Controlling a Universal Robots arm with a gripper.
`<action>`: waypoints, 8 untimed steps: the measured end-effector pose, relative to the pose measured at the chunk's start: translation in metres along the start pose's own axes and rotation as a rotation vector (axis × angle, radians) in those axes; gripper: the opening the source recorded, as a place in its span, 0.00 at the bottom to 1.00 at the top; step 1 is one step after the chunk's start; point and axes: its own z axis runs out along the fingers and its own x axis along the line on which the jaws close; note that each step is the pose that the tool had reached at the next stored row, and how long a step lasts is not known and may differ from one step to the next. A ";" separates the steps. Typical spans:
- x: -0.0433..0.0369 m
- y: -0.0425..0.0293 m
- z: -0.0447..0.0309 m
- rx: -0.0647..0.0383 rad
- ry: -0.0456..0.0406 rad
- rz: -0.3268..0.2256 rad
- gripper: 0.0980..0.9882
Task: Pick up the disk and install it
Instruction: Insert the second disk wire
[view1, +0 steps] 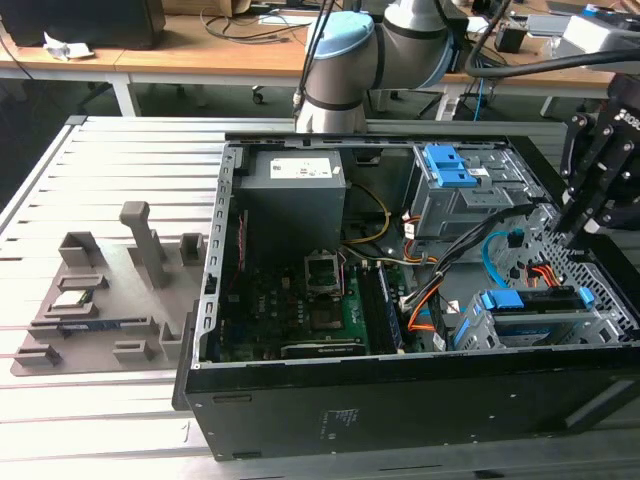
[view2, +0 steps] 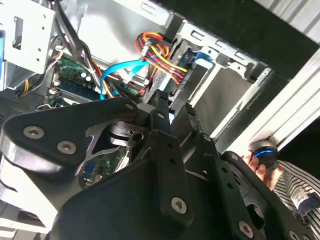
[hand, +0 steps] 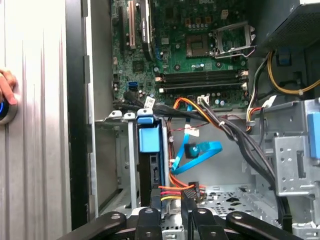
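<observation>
The disk (view1: 530, 301), framed by its blue carrier, sits in the lower drive bay at the front corner of the open computer case (view1: 215, 300), on the exterior view's right. In the first wrist view the disk (hand: 149, 139) stands edge-on in the bay, with orange, red and yellow cables running to a plug at its end. My gripper (view1: 572, 232) hangs just above and beside that bay, apart from the disk. In the first wrist view the gripper (hand: 172, 217) shows a narrow gap between its black fingers (hand: 148, 220), with nothing in it. The second wrist view shows the gripper (view2: 173, 107) from behind.
An upper grey drive cage (view1: 452, 190) with two blue latches and a grey power-supply box (view1: 295, 195) stand at the back of the case. Loose cables (view1: 440, 290) cross the middle. A grey fixture tray (view1: 100, 300) lies outside. A person's hand (hand: 6, 87) rests on a round button.
</observation>
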 end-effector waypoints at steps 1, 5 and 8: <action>-0.0020 0.0033 0.0004 0.000 -0.0001 -0.001 0.23; -0.0055 0.0261 0.0038 0.000 0.0000 -0.002 0.23; -0.0061 0.0429 0.0080 0.000 0.0000 -0.002 0.23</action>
